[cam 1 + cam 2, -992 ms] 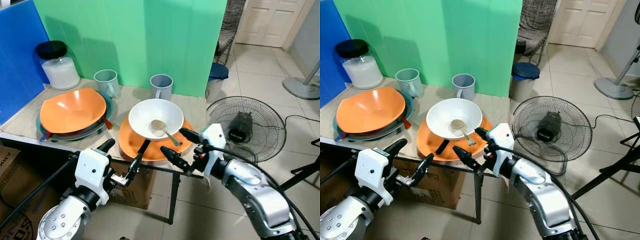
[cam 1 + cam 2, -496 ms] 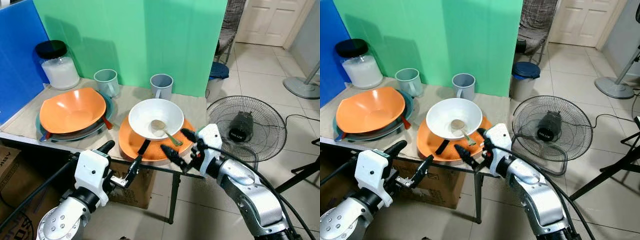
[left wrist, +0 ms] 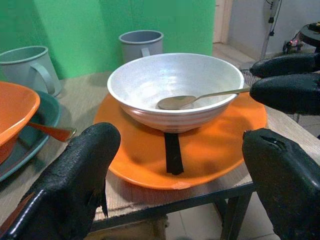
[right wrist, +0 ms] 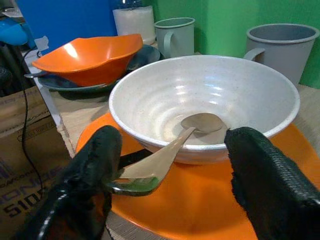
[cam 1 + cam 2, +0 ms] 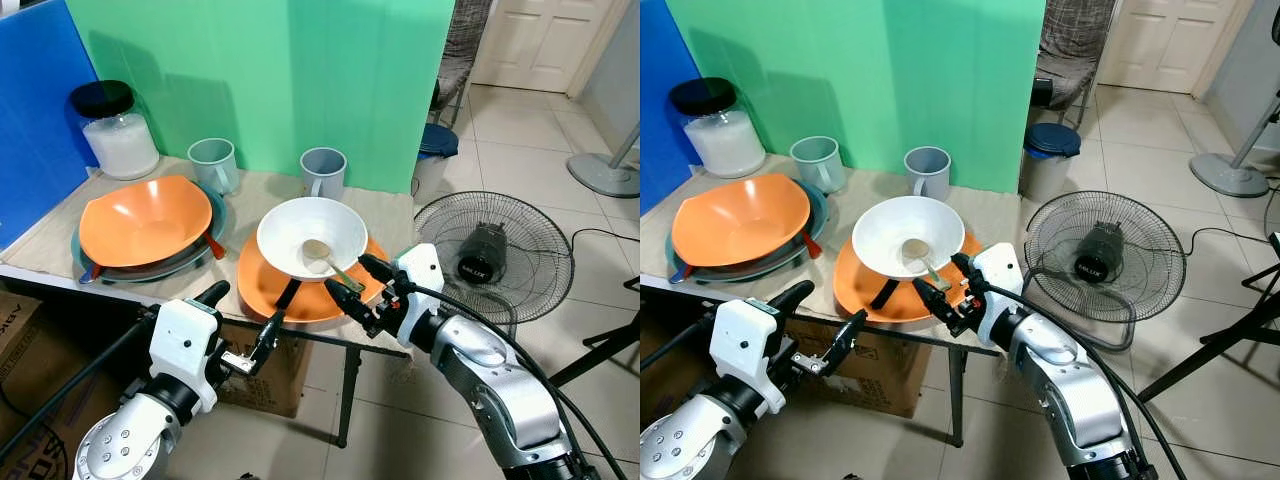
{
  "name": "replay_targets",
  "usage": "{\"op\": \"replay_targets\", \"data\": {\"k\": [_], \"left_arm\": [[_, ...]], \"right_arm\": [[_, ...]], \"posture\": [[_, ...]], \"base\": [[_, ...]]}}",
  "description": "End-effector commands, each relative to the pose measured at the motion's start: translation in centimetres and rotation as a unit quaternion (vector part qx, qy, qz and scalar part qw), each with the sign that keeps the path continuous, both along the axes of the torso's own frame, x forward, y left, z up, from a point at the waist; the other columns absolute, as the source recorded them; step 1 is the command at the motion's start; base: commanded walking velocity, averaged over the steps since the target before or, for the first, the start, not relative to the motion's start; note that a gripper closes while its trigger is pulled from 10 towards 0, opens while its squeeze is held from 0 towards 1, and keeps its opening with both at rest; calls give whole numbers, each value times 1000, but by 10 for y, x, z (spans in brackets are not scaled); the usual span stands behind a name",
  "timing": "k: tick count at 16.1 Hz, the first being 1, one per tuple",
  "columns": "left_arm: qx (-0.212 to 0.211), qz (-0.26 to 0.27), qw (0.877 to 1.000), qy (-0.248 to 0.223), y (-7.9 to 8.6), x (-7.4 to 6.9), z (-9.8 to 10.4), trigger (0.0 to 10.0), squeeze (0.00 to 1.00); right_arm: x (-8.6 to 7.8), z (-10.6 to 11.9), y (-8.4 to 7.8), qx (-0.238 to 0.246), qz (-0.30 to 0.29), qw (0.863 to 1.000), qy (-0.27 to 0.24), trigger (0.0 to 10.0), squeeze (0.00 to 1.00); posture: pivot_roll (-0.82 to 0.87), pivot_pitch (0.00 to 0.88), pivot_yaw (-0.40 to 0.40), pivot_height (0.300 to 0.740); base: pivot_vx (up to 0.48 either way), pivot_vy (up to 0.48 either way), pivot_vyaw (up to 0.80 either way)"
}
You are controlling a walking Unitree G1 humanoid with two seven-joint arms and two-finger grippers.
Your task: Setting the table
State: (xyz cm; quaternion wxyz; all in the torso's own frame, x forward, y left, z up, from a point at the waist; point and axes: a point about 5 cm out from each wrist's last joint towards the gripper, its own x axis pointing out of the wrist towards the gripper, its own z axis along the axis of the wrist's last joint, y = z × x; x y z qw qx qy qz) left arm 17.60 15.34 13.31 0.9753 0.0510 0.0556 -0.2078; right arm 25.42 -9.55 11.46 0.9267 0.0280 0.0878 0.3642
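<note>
Your right gripper (image 5: 356, 280) is open, its fingers on both sides of the spoon (image 5: 328, 262) handle. The spoon rests in the white bowl (image 5: 311, 236) at frame centre. Your left gripper (image 5: 243, 323), also open, is held above the front worktop (image 5: 50, 250) edge.

White bowl (image 4: 200, 107): glazed ceramic look, speckled, faint ridges, soft sheen. Spoon (image 4: 165, 160): dull brushed metal. Orange plate (image 3: 210, 145) under it: smooth plastic, semi-gloss. Grey mugs (image 5: 322, 172): matt plastic. Jar (image 5: 118, 135): clear glass, black lid. Table (image 5: 250, 195): beige woven cloth cover. My hand fingers (image 4: 265, 175): black, rough rubbery coating. My arm shells: satin silver metal.
</note>
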Motion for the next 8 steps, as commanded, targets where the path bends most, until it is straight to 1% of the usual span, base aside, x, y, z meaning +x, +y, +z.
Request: {"op": "replay_targets", "data": {"k": [1, 8], "left_arm": [[2, -2, 1000, -7, 0, 1, 5, 10000, 0], [3, -4, 1000, -5, 0, 1, 4, 10000, 0]], "right_arm": [[4, 4, -1, 1, -3, 1000, -10, 0, 0], [5, 3, 0, -3, 0, 1000, -10, 0, 0]], "posture": [[-13, 0, 27, 740], [-13, 0, 29, 740]], "base": [[0, 0, 0], [0, 0, 0]]}}
